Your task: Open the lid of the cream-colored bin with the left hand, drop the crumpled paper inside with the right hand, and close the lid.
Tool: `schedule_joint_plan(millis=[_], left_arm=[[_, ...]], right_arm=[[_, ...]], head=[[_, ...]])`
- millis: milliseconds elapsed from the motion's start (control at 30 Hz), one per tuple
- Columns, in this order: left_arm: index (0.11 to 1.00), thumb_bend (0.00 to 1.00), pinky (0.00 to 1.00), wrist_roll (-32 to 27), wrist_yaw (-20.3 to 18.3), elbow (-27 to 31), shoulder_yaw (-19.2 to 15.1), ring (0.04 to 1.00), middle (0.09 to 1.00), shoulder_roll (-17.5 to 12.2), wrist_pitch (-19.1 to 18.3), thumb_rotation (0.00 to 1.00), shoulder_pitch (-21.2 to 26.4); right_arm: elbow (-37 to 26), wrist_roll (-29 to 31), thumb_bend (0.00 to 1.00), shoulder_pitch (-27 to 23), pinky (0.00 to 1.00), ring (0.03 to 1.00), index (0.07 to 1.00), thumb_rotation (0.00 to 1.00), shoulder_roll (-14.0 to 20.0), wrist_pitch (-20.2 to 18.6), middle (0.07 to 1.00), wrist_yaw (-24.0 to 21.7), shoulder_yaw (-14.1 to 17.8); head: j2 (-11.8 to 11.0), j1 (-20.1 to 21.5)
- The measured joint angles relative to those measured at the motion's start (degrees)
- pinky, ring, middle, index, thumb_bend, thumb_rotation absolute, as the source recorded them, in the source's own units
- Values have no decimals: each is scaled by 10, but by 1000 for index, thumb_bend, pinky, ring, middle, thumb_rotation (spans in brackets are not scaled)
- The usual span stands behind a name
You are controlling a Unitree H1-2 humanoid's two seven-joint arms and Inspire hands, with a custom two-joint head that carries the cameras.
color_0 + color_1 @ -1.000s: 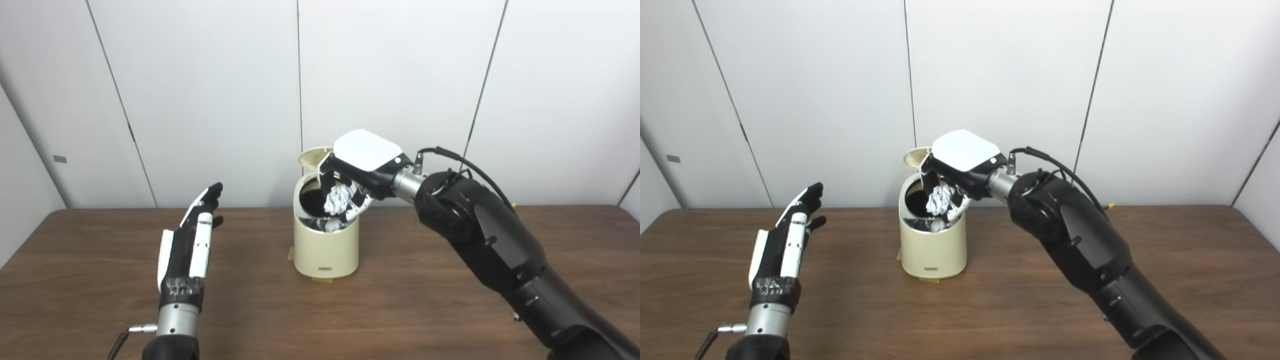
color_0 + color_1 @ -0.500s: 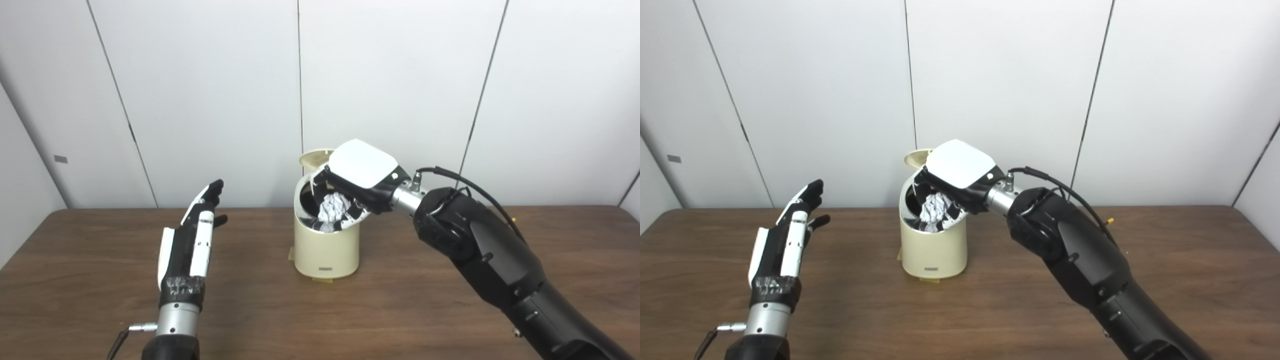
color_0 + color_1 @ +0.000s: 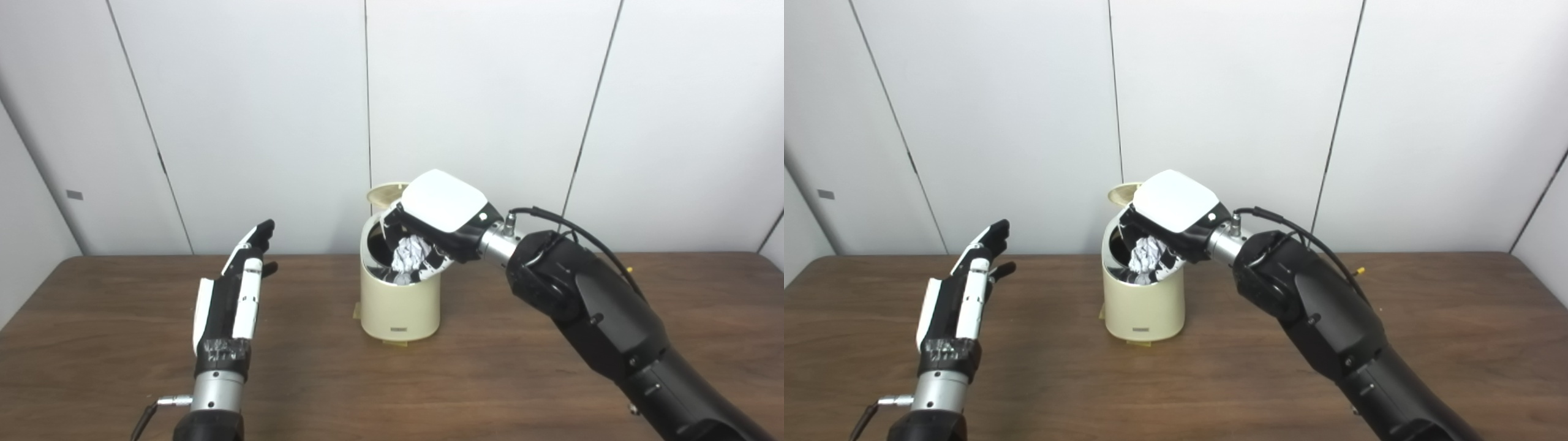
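The cream-colored bin stands on the table's middle with its round lid tipped up behind the opening. My right hand reaches over the bin's mouth, palm down, shut on the white crumpled paper, which sits just inside the rim. My left hand is held upright to the left of the bin, open, fingers straight and apart from everything.
The brown wooden table stretches on both sides of the bin. A small yellowish tab lies at the bin's base. White wall panels stand close behind the table.
My right hand has come down and a little left, bringing the paper from above the rim into the bin's mouth. The left hand has stayed put.
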State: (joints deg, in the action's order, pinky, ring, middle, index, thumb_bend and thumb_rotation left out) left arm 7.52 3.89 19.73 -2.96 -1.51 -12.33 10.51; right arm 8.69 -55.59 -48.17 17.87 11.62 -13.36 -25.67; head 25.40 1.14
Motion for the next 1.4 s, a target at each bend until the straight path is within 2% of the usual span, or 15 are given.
schedule_joint_plan(millis=[200,233,333,367,400,433,533,733,900,1267,1333,1367,1400], left_arm=[[910,224,856,0,-1,0,0,940,921,-1,-1,986,0],[910,223,858,0,-1,0,0,939,921,-1,-1,989,0],[907,227,848,0,-1,0,0,936,917,-3,-1,987,0],[906,229,849,0,-1,0,1,936,916,-3,-1,988,0],[906,232,852,0,-1,0,1,935,915,-4,-1,987,0],[904,234,856,0,-1,-1,1,934,914,-4,0,984,0],[909,241,851,0,-2,-1,1,942,920,-5,-1,973,-1],[897,239,833,0,-3,-2,1,925,907,-5,0,977,-3],[896,227,837,0,-3,-2,3,923,907,-8,0,971,-5],[899,234,849,0,-3,-2,2,933,914,-10,0,959,-5],[902,236,854,0,-3,-2,2,938,917,-10,-1,959,-5],[899,230,850,0,-3,-2,3,934,915,-10,-1,962,-5],[898,228,847,0,-3,-2,3,932,913,-10,-1,962,-5]], right_arm=[[0,-17,519,5,415,501,466,0,-2,-1,557,23,1],[0,-21,522,5,414,503,478,79,-3,-1,566,27,1],[-2,-33,524,5,428,525,487,131,-5,-4,593,29,1],[-3,-37,749,5,436,535,524,118,-6,-5,602,28,1],[-4,-41,868,5,449,550,550,116,-7,-5,615,28,1],[-6,-44,947,5,464,567,573,115,-7,-5,632,28,1],[-8,-58,996,5,496,606,618,122,-7,-6,673,28,1],[-9,-97,1000,10,521,660,643,138,-8,-9,715,53,0],[-9,-123,1000,14,528,683,658,158,-14,-27,726,64,1],[-15,-155,1000,14,514,646,655,196,-15,-36,710,67,1],[-16,-147,997,17,492,606,620,216,-15,-35,662,76,4],[-14,-137,941,20,448,541,564,228,-16,-31,596,91,9],[-10,-123,734,23,380,459,522,193,-18,-22,520,117,15]], head=[[1,1],[1,2],[0,2],[0,2],[-1,3],[-1,3],[-2,3],[-2,5],[-3,6],[-3,8],[-3,9],[-3,9],[-3,9]])
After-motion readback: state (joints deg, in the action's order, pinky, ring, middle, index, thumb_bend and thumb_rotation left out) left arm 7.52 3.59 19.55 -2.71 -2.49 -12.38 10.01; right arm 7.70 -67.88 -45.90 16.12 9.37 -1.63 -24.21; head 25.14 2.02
